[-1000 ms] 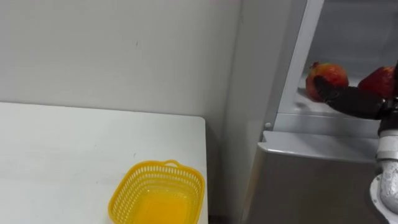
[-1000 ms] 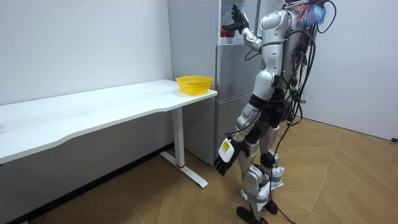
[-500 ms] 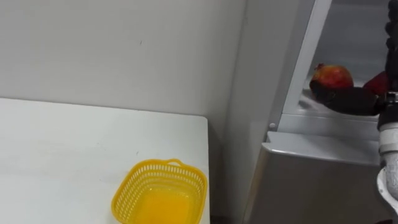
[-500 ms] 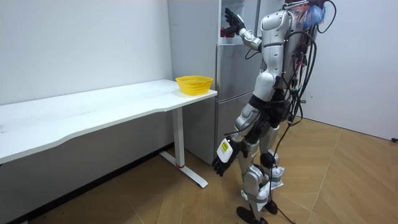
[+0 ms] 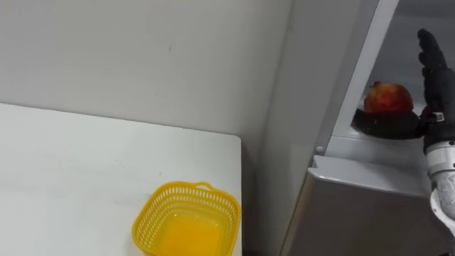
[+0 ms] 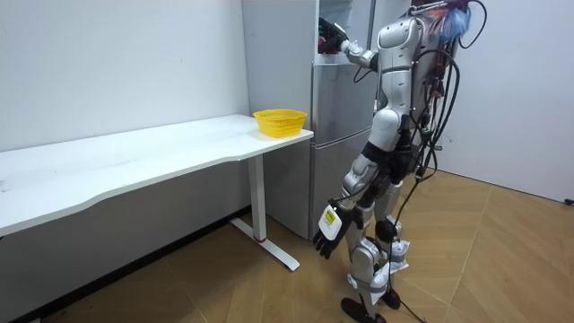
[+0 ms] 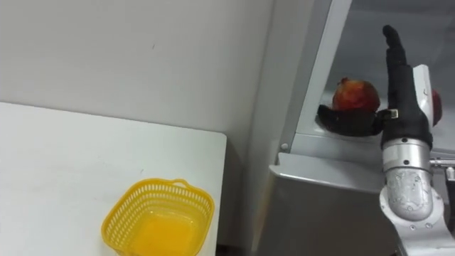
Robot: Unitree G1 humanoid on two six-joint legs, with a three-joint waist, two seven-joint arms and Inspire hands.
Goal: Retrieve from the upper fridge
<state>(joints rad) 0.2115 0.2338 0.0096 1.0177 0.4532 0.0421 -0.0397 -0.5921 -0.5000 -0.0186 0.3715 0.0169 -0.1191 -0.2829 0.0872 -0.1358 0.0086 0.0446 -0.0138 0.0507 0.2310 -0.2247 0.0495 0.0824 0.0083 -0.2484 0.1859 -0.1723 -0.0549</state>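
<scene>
As the scene is read from left to right, the white bench (image 5: 85, 163) is met first, with a yellow basket (image 5: 186, 227) set near its right-hand edge. Just beyond the bench's end the grey fridge (image 5: 355, 213) is seen, its upper compartment open above the closed lower door. On the shelf of that upper compartment a red fruit (image 5: 387, 97) is shown, close to the front edge. The right robot hand (image 7: 404, 114) is raised just to the right of this fruit and is held wide, with the fingers straight and pointing upward and the thumb stretched leftward across the fruit's base; whether contact is made cannot be told. A second red fruit (image 7: 436, 107) is partly hidden behind that hand. In the room view the robot is seen standing before the fridge, with the left robot hand (image 6: 327, 238) hung low beside its thigh, fingers relaxed.
</scene>
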